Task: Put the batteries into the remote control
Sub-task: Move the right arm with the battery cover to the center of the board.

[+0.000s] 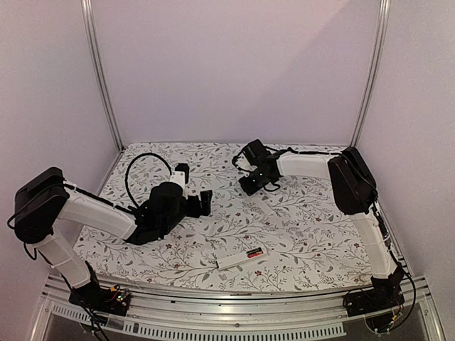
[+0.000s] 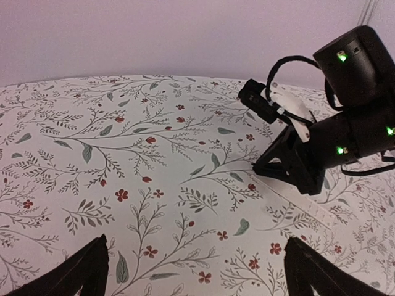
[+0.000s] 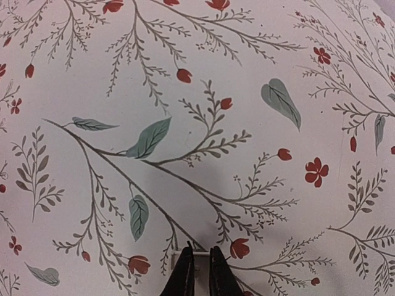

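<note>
The remote control (image 1: pixel 234 260) is a slim white bar lying near the front of the table. A small black and red patch at its right end looks like the batteries (image 1: pixel 254 253) sitting in it. My right gripper (image 1: pixel 254 186) (image 3: pixel 199 253) is down at the cloth further back, shut on the end of a thin flat white cover strip (image 3: pixel 175 259) (image 2: pixel 308 206). My left gripper (image 1: pixel 202 202) (image 2: pixel 200 271) hangs wide open over bare cloth, left of the right gripper, holding nothing.
A floral cloth (image 1: pixel 298 234) covers the table. Plain walls and metal frame posts (image 1: pixel 99 71) enclose the back and sides. The right arm's wrist (image 2: pixel 345 142) fills the upper right of the left wrist view.
</note>
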`<state>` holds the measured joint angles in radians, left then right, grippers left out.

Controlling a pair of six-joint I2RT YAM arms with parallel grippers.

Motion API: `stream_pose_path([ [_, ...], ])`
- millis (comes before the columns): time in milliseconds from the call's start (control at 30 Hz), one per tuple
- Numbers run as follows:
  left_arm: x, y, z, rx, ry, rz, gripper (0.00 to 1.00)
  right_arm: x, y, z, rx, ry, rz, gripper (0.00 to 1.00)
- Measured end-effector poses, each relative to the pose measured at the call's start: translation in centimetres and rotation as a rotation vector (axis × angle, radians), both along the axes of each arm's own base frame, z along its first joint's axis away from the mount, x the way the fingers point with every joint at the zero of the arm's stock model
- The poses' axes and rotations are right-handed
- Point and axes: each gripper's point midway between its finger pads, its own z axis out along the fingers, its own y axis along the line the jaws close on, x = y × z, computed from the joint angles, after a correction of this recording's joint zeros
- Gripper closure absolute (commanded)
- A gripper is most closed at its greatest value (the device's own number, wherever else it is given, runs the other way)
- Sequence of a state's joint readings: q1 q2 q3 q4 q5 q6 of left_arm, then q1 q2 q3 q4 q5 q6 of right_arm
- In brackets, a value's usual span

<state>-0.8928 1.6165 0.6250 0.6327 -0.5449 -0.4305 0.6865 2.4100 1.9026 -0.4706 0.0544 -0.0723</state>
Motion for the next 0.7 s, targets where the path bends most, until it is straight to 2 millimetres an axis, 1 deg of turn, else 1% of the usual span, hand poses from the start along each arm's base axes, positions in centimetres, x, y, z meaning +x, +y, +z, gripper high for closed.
stream_pose_path([
  [167, 0.0, 0.0, -0.1, 0.000, 0.003, -0.003, 0.01, 0.0, 0.1, -0.2, -0.006, -0.017, -0.005, 0.88],
  [533, 0.0, -0.1, -0.4, 0.004, 0.010, -0.007, 0.01, -0.3, 0.3, -0.1, -0.014, -0.039, -0.006, 0.88],
  [700, 0.0, 0.0, -0.5, 0.004, 0.013, -0.005, 0.01, -1.0, 0.3, 0.0, -0.005, -0.014, 0.004, 0.88],
])
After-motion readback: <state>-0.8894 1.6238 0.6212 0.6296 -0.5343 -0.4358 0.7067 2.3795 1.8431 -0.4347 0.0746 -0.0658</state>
